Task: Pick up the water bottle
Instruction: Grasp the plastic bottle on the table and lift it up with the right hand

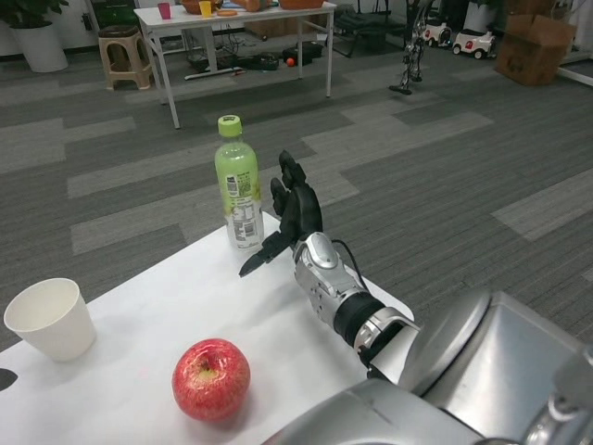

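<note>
Right hand (295,215) stands just beside the upright water bottle (239,184), fingers spread, holding nothing. Risk: bottle near worktop (139,343) edge; a nudge topples it.

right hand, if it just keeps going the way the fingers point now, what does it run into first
Probably nothing on the table. The right hand is open beside the water bottle, fingers pointing up and away past the table edge, so that line seems to pass right of the bottle. Only the thumb angles toward its base; depth is unclear.
</note>
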Controlling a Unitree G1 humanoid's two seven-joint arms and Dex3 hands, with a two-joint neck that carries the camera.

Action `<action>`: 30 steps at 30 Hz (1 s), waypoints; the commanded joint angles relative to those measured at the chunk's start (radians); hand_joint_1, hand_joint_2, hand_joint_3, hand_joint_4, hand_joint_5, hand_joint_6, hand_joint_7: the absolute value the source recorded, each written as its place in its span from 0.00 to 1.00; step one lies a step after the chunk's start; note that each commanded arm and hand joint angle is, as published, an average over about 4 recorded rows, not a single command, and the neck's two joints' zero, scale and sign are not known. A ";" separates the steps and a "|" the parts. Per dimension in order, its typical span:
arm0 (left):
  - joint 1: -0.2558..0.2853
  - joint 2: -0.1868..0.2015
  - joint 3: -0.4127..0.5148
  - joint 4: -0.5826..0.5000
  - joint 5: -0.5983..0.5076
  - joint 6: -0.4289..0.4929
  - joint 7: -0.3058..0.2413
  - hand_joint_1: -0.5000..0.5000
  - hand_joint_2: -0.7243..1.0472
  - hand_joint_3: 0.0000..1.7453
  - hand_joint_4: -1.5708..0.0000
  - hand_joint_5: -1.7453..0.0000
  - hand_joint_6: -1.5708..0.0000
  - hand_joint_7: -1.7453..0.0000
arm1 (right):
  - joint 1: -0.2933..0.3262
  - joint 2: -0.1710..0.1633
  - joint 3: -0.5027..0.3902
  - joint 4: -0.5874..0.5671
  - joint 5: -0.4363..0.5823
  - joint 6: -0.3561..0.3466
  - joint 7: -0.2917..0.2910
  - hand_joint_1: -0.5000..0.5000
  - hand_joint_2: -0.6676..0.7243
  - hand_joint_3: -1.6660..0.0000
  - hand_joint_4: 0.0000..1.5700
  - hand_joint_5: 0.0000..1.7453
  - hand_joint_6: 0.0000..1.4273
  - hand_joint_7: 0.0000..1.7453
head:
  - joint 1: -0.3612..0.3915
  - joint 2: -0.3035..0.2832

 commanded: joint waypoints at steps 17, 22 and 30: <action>-0.004 0.005 0.001 0.010 -0.003 -0.011 0.007 0.00 0.00 0.05 1.00 1.00 1.00 1.00 | -0.116 -0.001 -0.009 0.091 -0.061 -0.017 -0.011 0.04 0.91 1.00 0.00 0.00 0.00 0.00 | -0.024 0.043; -0.009 0.005 -0.003 0.010 -0.003 -0.011 0.007 0.00 0.00 0.05 1.00 1.00 1.00 1.00 | -0.150 -0.003 -0.010 0.125 -0.076 -0.024 -0.021 0.04 0.91 1.00 0.00 0.00 0.00 0.00 | -0.024 0.049; -0.011 0.005 -0.005 0.009 -0.003 -0.011 0.008 0.00 0.00 0.05 1.00 1.00 1.00 1.00 | -0.220 -0.022 -0.009 0.202 -0.092 -0.018 -0.038 0.04 0.91 1.00 0.00 0.00 0.00 0.00 | -0.011 0.065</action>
